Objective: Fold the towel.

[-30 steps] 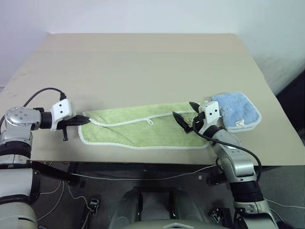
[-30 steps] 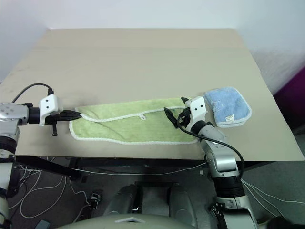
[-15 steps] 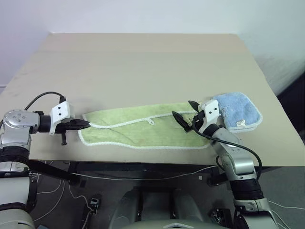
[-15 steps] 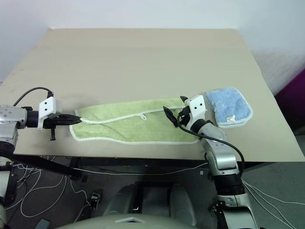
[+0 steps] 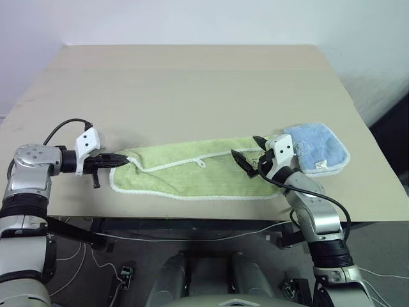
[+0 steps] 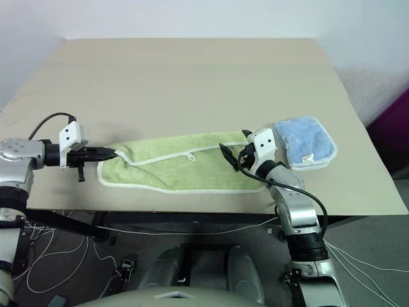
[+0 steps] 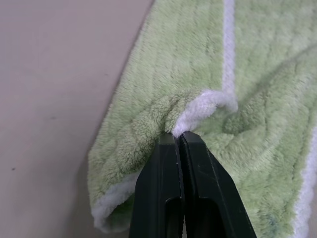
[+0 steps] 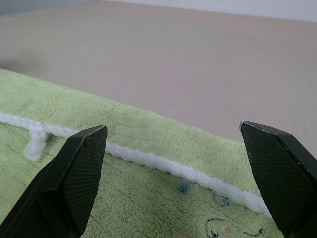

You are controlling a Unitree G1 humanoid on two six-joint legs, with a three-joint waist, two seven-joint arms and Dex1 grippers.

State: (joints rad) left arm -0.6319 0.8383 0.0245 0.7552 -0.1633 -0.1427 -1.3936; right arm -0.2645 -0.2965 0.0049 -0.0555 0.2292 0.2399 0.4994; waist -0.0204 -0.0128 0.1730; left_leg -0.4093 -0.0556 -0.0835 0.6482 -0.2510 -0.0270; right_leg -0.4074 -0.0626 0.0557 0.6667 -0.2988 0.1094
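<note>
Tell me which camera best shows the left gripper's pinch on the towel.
The left wrist view: the left gripper is shut on the towel at its white-edged corner. Both eye views show the pinch small, at the towel's left end.

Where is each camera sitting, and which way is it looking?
Left eye view: on the head, looking down at the table; both arms show.
Right eye view: beside it, same scene: green towel, blue towel.
Left wrist view: on the left arm, looking along the left gripper, shut on the towel's edge.
Right wrist view: on the right arm, looking along the open right gripper over the towel.
Shared: every view shows the green towel.
</note>
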